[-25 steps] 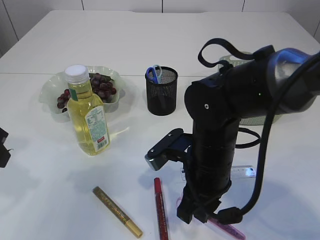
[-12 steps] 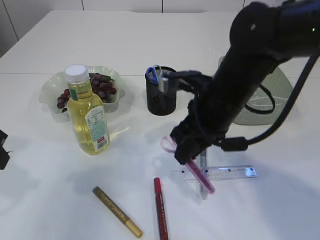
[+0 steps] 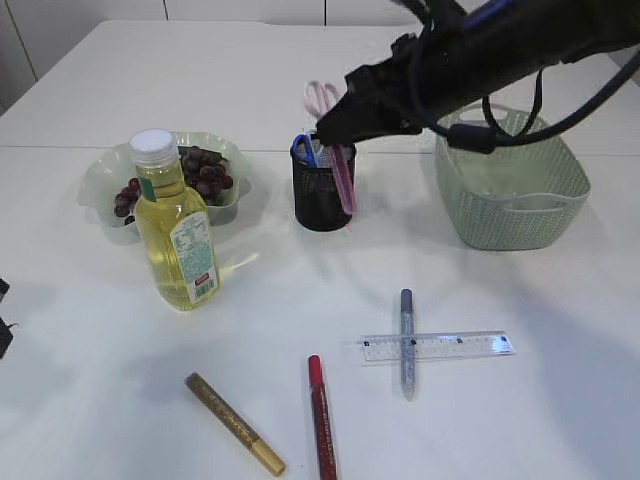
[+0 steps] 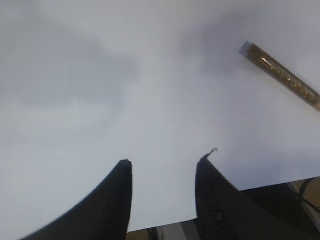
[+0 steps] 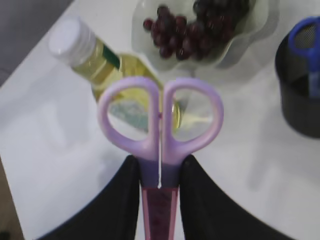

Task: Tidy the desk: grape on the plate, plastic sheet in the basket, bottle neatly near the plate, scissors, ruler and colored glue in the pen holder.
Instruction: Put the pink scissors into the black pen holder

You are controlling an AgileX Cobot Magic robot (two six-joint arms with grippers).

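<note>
The left tool [image 4: 162, 165], spread and empty, barely shows at the desk's [image 3: 90, 350] left edge. A bottle [image 3: 175, 230] partly hides the plate [image 3: 100, 180] of grapes [image 3: 205, 170]. The right tool [image 5: 159, 172] pinches pink scissors [image 3: 335, 135] over the pen holder [image 3: 323, 195]. Open desk surrounds the ruler [image 3: 440, 346].

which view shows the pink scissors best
The right wrist view: the pink scissors fill the frame, handles up, clamped between the right gripper jaws. The exterior view shows them small, over the pen holder. The left wrist view misses them.
</note>
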